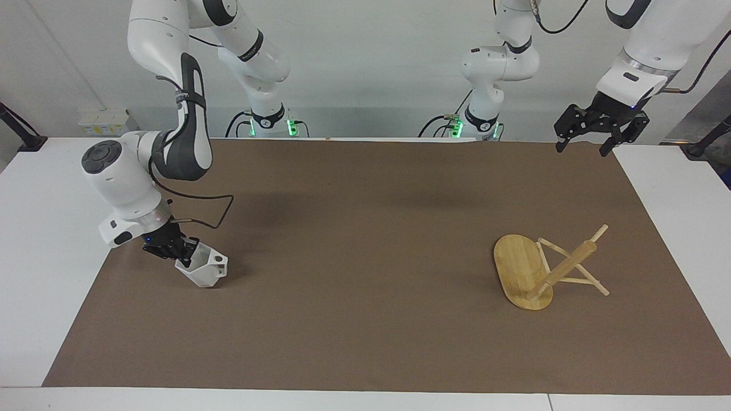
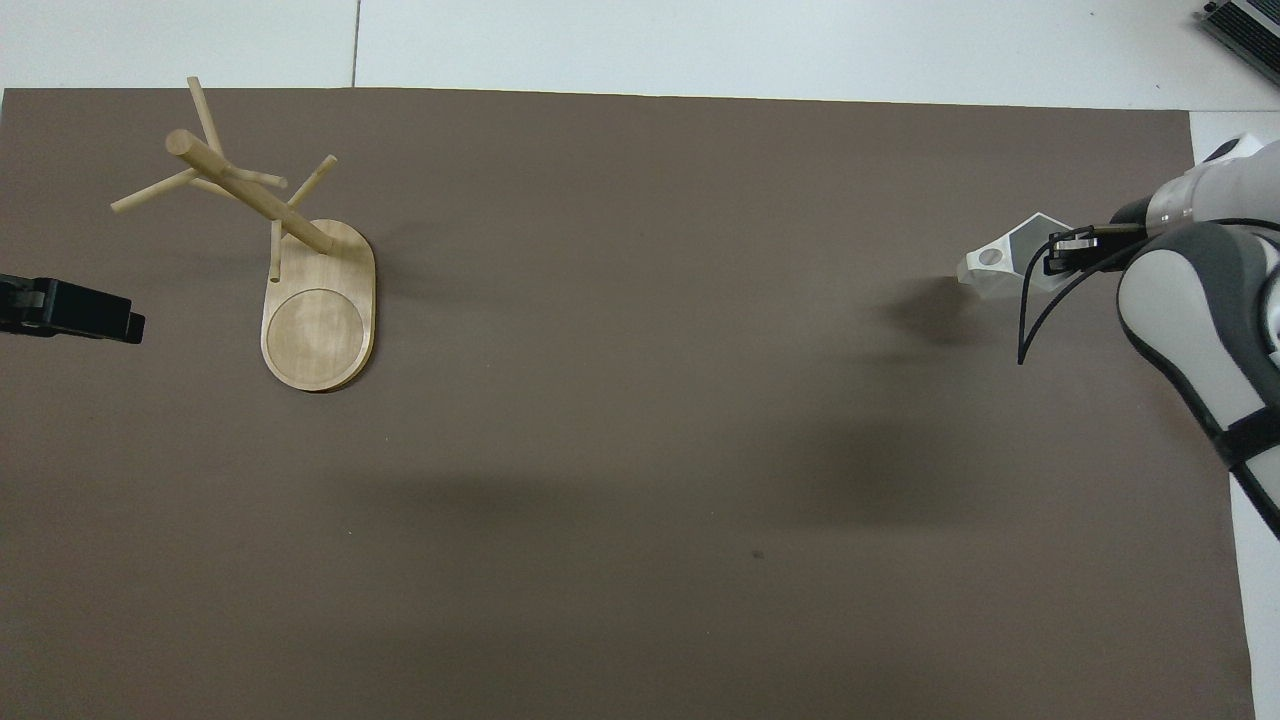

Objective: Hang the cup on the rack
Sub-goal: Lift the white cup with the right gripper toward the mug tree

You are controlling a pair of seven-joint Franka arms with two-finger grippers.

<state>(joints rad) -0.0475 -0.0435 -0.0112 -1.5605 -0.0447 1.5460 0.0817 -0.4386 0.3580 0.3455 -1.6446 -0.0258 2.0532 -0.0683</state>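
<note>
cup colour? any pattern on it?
Plain matte white, no pattern; the cup shows best in the facing view, held by the right gripper.
</note>
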